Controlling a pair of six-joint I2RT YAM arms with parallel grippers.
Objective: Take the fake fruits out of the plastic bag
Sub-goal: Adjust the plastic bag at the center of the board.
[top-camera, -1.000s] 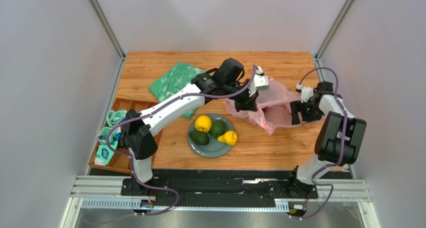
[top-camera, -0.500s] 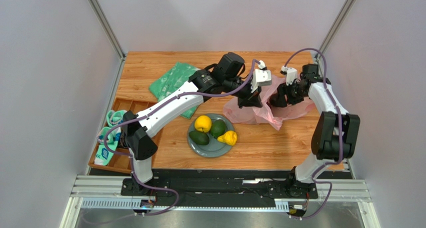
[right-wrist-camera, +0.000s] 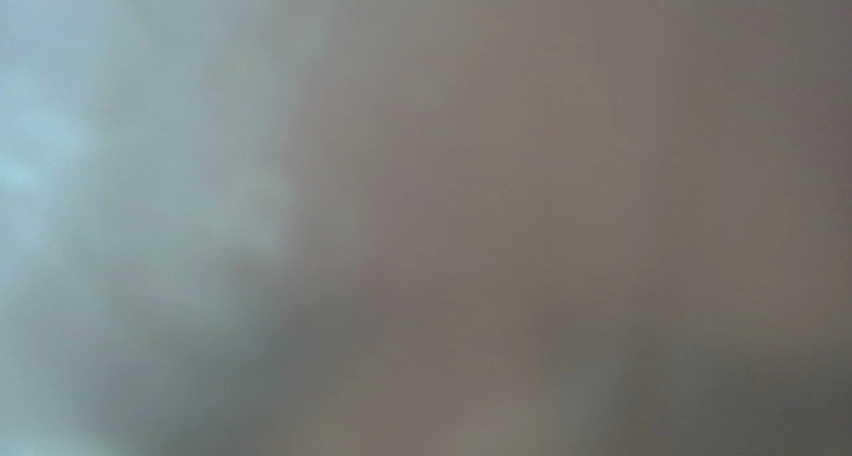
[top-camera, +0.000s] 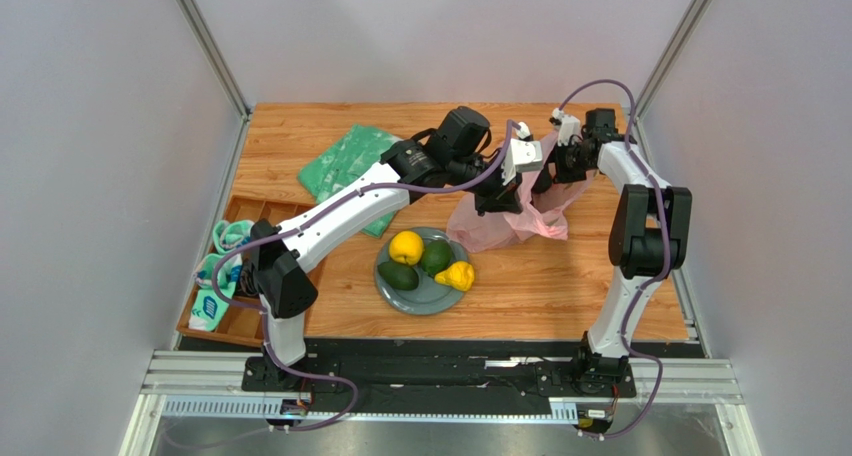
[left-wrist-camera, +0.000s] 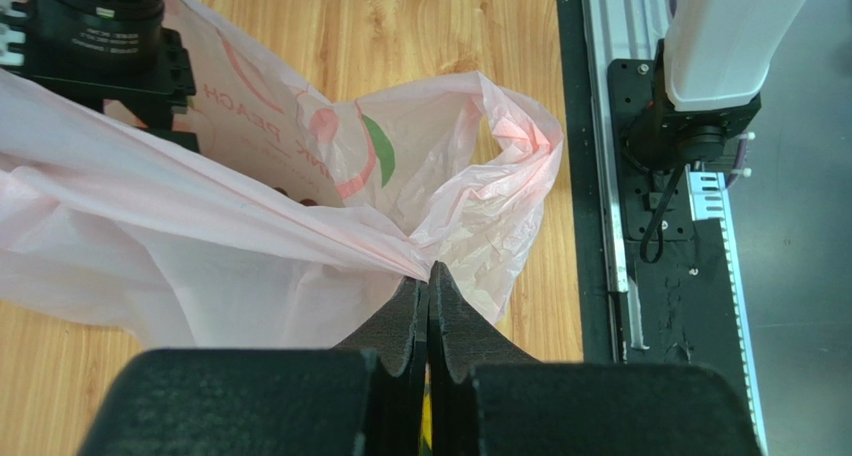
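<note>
The pink plastic bag [top-camera: 490, 226] hangs bunched at the table's middle right. My left gripper [top-camera: 497, 204] is shut on a pinched edge of the bag [left-wrist-camera: 300, 226], fingertips [left-wrist-camera: 428, 273] closed tight together. My right gripper [top-camera: 545, 179] reaches inside the bag's open mouth; the right wrist view is a plain blur, so its jaws do not show. On the grey plate [top-camera: 428, 298] lie a yellow-orange citrus [top-camera: 406, 246], two dark green avocados [top-camera: 398, 275] [top-camera: 435, 257] and a small yellow lumpy fruit [top-camera: 459, 274]. The grape bunch is hidden.
A flat green patterned bag [top-camera: 345, 166] lies at the back left under my left arm. A wooden compartment tray [top-camera: 240, 321] with teal-and-white packets sits at the left table edge. Grey walls close in the table on three sides.
My right arm swung from the bag's right side to its far top, near but well below the left gripper. The bag has gathered up narrower. The left gripper keeps its hold.
</note>
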